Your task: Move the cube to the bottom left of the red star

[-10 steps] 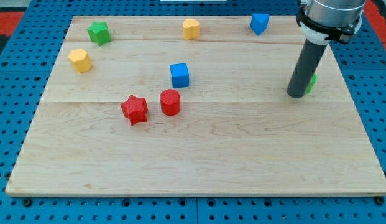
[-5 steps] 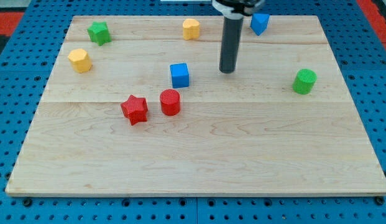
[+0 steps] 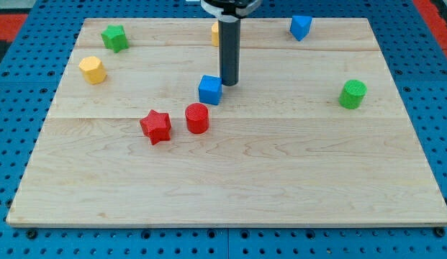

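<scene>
Blue cube (image 3: 209, 90) sits a little above the frame's centre-left, on the wooden board (image 3: 281, 173). My tip (image 3: 229, 83) stands just at the cube's upper right, touching or nearly so; the rod carries no jaws. Red star (image 3: 156, 126) lies to the cube's lower left, red cylinder (image 3: 197, 118) between them. Green cylinder (image 3: 353, 94) is at right, yellow block (image 3: 93, 70) and green star (image 3: 114, 37) at upper left, another blue block (image 3: 301, 26) at top.

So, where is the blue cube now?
The blue cube lies a little left of the board's centre, just above and right of the red cylinder, with my tip close at its upper right.
</scene>
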